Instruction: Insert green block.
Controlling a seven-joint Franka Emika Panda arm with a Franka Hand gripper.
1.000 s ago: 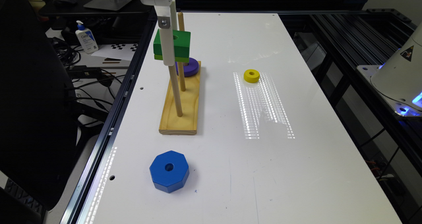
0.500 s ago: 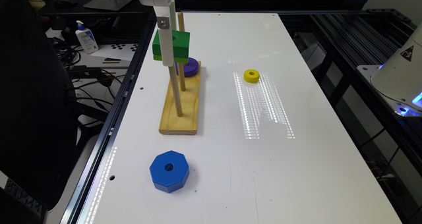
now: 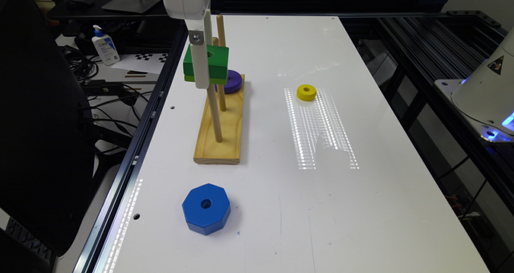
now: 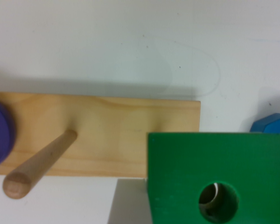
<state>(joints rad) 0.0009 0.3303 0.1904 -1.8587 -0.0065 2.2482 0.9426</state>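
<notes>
Green, wooden: the green block (image 3: 206, 67), a thick square with a round centre hole and a thin lime layer underneath; it is up in the air at the top of the near peg, well above the base.
Block hole: in the wrist view (image 4: 218, 179) something pale shows through the hole; the exterior view shows the near peg running down from under the block.
Pincer: (image 3: 199, 70) white, coming down from the top of the exterior view on the block's near side; one long white finger crosses the block's face. It appears to be holding the block, though whether its fingers are closed cannot be told for sure from the pictures.
Base: pale wood board (image 3: 220, 128) lying on the table, long side running near to far, left of centre.
Near peg: plain wooden rod (image 3: 215, 114) standing in the base, leaning a little in the picture.
Middle peg: another rod (image 3: 221, 98) just behind it; also seen bare in the wrist view (image 4: 39, 164).
Far peg: the tallest-looking rod (image 3: 220, 28), rising behind the block.
Purple ring: (image 3: 231, 81) flat on the far end of the base, around the far peg's foot.
Blue octagon: (image 3: 206, 208) with a centre hole, flat on the table, near side, apart from the base.
Yellow ring: (image 3: 306, 92) small, flat on the table, right of the base and well apart.
Table: white, glossy (image 3: 361, 208), with striped light reflections near the yellow ring.
Bottle: white pump bottle (image 3: 104, 46) off the table at far left.
</notes>
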